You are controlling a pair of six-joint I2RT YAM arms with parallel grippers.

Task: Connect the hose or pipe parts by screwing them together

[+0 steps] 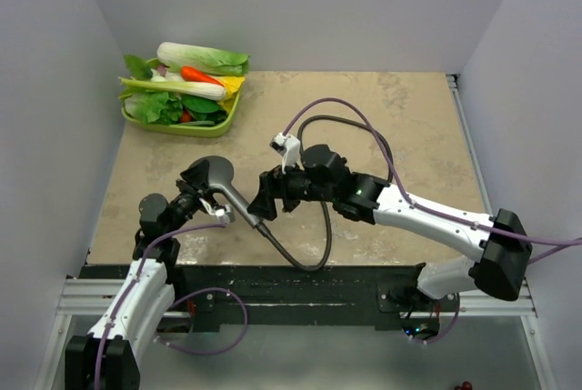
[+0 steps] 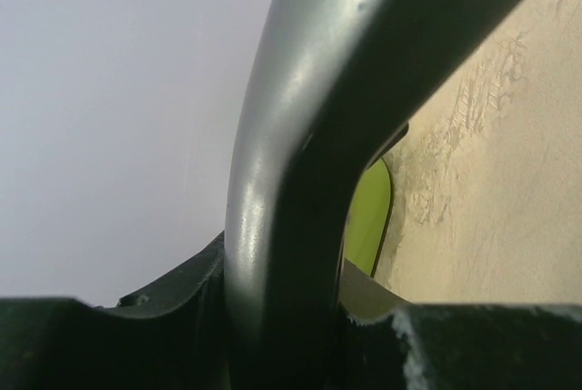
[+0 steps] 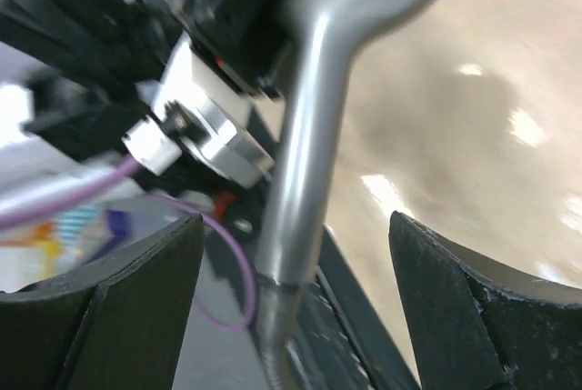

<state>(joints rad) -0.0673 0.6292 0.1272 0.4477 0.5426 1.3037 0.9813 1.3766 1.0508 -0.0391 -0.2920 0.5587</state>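
Note:
The dark grey shower head [image 1: 211,172] is held above the table, its handle slanting down to the right. My left gripper [image 1: 216,197] is shut on that handle. In the left wrist view the handle [image 2: 300,135] fills the gap between the jaws of the left gripper [image 2: 291,335]. The thin dark hose [image 1: 314,263] meets the handle's lower end, loops along the table's near edge and passes back under the right arm. My right gripper [image 1: 262,204] stands open around the joint. In the right wrist view its fingers [image 3: 118,290] stay clear of the handle [image 3: 305,154] and the hose nut [image 3: 277,295].
A green tray [image 1: 182,126] of toy vegetables stands at the back left corner; its rim [image 2: 368,217] shows behind the handle. Purple cables [image 1: 336,104] arc over the right arm. White walls close in the table on three sides.

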